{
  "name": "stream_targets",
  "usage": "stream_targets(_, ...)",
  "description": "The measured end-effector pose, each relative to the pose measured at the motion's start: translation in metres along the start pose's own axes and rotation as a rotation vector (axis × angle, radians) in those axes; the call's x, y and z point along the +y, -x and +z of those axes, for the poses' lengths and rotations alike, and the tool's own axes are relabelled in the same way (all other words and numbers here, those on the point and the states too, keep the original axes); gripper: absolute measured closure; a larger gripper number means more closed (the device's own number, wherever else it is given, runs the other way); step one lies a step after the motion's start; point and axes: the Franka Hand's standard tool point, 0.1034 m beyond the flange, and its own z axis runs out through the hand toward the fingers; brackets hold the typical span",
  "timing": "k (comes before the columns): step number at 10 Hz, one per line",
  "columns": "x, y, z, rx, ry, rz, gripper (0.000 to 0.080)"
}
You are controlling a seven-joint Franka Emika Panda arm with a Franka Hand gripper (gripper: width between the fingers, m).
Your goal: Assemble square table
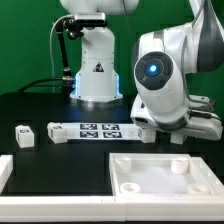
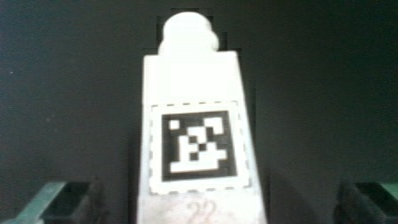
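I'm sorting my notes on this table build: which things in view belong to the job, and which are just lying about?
Part of the job: square table slab; small leg block; tagged leg, facing the open gripper.
Just lying about: marker board; white border rail; robot's base.

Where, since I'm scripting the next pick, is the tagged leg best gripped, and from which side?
Probably mid-length on the leg, across its two long parallel sides, coming from the tag face: those straight flanks sit between the open jaws, while the rounded peg could slip.
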Motion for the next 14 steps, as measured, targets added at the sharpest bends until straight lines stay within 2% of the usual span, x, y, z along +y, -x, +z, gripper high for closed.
stream_targets(1, 0.001, -0.001, 0.0, -0.001, 0.0, 0.002, 0.0181)
stream_targets(2, 0.001, -0.001, 0.0, -0.001, 0.0, 0.002, 0.0359)
stream_targets(3, 0.001, -0.001, 0.0, -0.001, 0.0, 0.002, 0.0359)
stream_targets(4, 0.001, -0.001, 0.0, -0.001, 0.0, 0.003, 0.0512)
stream_targets(9, 0.001, -0.001, 0.0, -0.001, 0.0, 0.003, 0.051)
stream_targets(10, 0.003, -0.001, -0.005, 0.0, 0.013, -0.011, 0.051)
stream_targets(11, 0.004, -0.001, -0.031, 0.034, 0.037, -0.055, 0.0509)
stream_targets(12, 0.002, -0.001, -0.058, 0.082, 0.038, -0.108, 0.0509)
stream_targets(13, 0.001, 0.003, -0.076, 0.115, 0.061, -0.149, 0.0508)
stream_targets(14, -0.002, 0.008, -0.084, 0.135, 0.087, -0.181, 0.0508)
